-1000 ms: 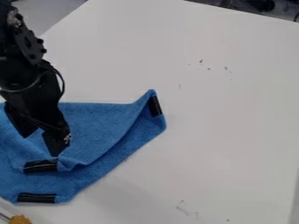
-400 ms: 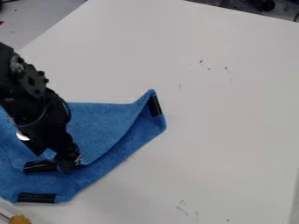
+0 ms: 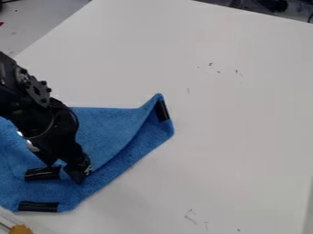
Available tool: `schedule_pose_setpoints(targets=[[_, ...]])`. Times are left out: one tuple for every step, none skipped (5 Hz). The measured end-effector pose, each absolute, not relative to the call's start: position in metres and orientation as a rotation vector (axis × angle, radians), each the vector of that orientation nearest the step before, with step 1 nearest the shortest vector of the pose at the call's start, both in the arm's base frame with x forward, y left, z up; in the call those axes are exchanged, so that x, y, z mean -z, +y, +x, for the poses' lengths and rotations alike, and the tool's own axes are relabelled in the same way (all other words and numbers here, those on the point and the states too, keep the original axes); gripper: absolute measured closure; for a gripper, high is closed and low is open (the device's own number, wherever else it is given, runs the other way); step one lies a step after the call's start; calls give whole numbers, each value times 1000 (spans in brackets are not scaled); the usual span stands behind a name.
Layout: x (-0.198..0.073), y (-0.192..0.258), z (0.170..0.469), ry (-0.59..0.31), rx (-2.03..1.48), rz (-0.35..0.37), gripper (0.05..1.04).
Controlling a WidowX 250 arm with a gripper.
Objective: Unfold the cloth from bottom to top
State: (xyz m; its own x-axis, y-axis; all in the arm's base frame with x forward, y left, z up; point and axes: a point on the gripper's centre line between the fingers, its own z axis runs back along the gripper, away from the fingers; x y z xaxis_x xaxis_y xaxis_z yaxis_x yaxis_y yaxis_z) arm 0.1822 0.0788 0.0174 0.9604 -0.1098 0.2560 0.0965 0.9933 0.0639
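The blue cloth [image 3: 107, 128] lies at the left of the table, its upper layer folded over a lower one. One black-taped corner [image 3: 41, 174] of the folded layer rests near the lower edge, above another black strip [image 3: 38, 206] on the bottom layer. A third black strip [image 3: 161, 111] marks the raised right corner. Over the folded layer's lower edge, beside the upper strip's right end, hangs the gripper [image 3: 63, 167] with its fingers apart. Whether cloth lies between them is hard to tell.
The white table [image 3: 232, 123] extends right of the cloth. At the bottom left corner is an orange-yellow object [image 3: 21, 229] by a clear edge. Dark items stand beyond the table's far edge at the top right.
The gripper has moved down and to the right over the cloth, toward the folded layer's lower edge, and its fingers look closer together. The cloth looks unmoved.
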Motion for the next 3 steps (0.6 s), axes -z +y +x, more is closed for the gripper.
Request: schedule_pose_setpoints(targets=[[-14,78,183,-257,110,50,138],[-14,76,184,-254,112,61,424],[-15,76,183,-243,110,67,727]])
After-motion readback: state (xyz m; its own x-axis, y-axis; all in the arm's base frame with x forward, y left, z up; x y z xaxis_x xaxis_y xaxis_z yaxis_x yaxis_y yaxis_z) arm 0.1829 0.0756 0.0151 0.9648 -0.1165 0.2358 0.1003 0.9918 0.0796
